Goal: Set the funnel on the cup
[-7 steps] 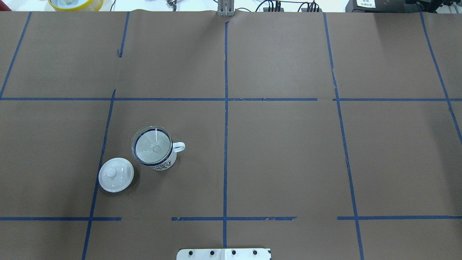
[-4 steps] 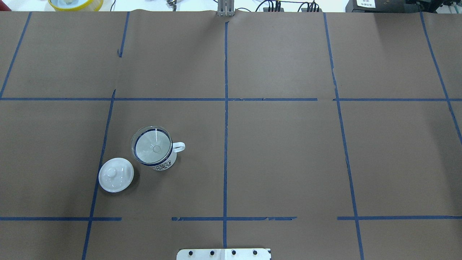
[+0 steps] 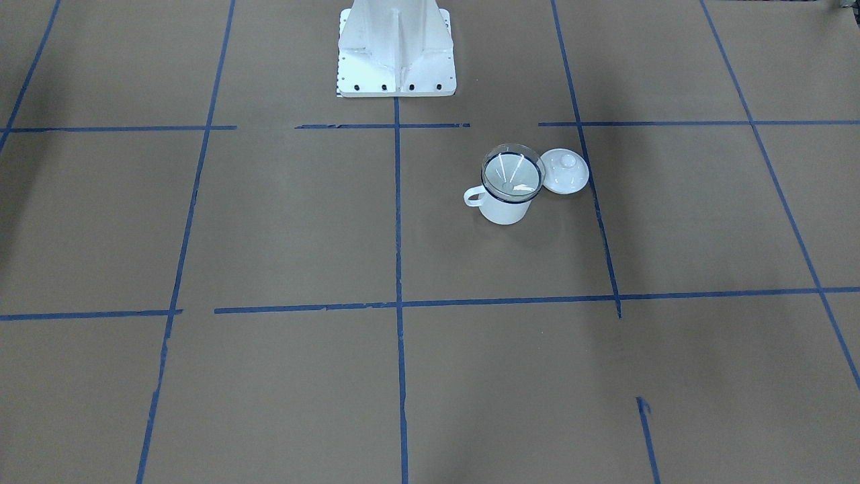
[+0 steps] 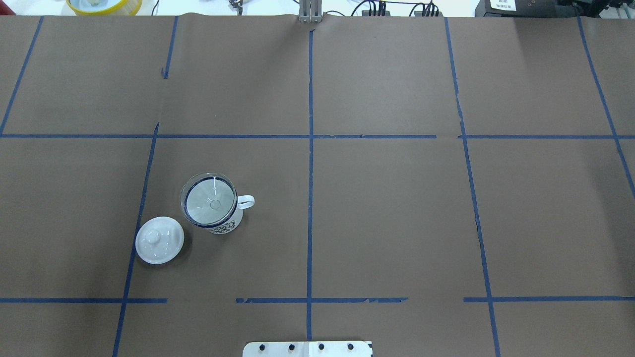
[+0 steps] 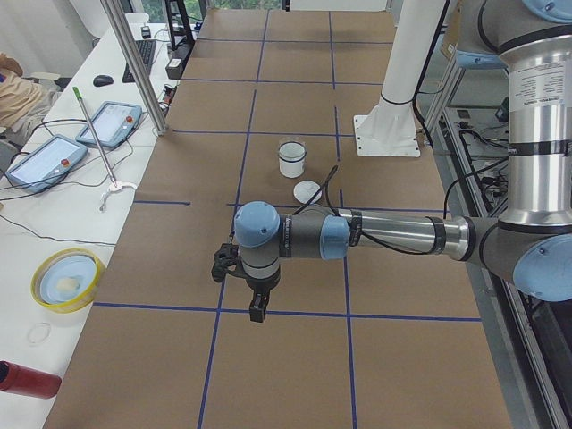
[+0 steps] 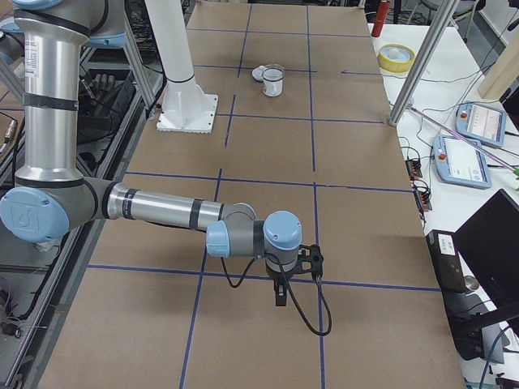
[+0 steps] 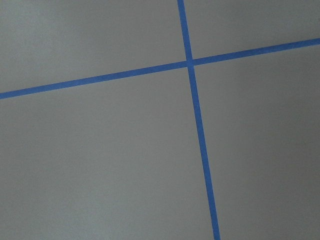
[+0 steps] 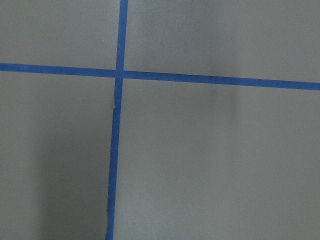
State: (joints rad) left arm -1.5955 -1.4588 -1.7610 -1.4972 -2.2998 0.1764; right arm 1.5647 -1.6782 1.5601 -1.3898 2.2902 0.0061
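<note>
The left gripper (image 5: 256,313) and the right gripper (image 6: 280,298) are hanging well apart from the white enamel, blue-rimmed mug (image 3: 504,210); whether their fingers are spread I cannot tell. The small transparent funnel (image 4: 208,196) is sitting unheld in that mug's mouth; a stray knock could be tipping it off.

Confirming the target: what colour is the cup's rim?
Dark blue rim on the white cup, clearest in the overhead exterior view.

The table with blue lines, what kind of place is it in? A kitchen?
Most likely a robot lab, not a kitchen. Two robot arms reach over the table, blue tape marks a grid on it, and control tablets lie on a side desk.
</note>
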